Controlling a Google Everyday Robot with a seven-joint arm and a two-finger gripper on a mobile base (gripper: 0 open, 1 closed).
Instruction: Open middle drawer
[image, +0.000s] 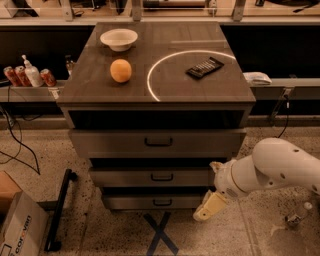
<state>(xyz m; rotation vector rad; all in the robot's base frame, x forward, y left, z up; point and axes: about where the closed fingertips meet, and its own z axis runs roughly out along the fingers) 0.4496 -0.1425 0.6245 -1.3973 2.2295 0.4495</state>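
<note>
Camera view, white arm (280, 167) low at picture right, hand (213, 186) spread apart, just beside middle drawer (125, 178) front.

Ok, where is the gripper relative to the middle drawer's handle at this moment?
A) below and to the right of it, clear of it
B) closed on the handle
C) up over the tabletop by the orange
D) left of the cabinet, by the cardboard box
A: the gripper sits low by the right end of the bottom drawer, below and right of the handle of the middle drawer, with a visible gap between them.
</note>
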